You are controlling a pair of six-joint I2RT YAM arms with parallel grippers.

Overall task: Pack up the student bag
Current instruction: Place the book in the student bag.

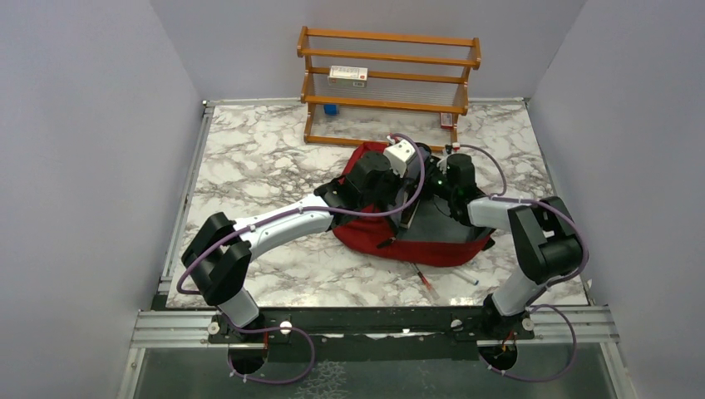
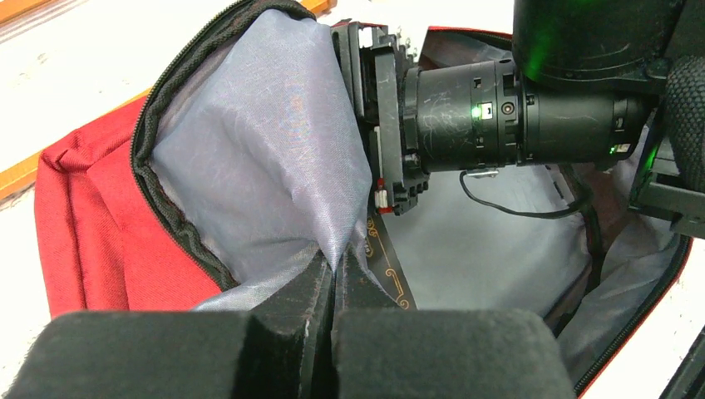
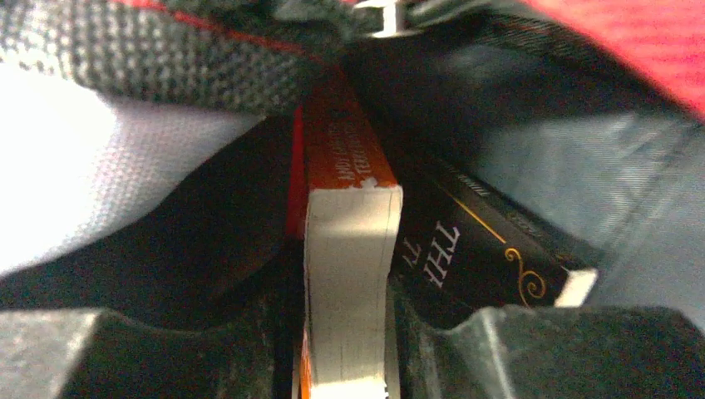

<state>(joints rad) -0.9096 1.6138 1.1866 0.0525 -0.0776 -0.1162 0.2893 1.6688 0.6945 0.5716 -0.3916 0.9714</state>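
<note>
Within the student bag [image 1: 441, 249] — right gripper [image 3: 345, 316] open around orange book [image 3: 342, 158] — left gripper [image 2: 332, 287] pinching lining [image 2: 266, 166].

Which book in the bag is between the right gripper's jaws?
The orange book, its page edge between the right gripper's open jaws; the black gold-lettered book leans beside it, ungripped.

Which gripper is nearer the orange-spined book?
Right. The right gripper is open around the orange-spined book inside the student bag; the left gripper pinches its grey lining at the opening.
</note>
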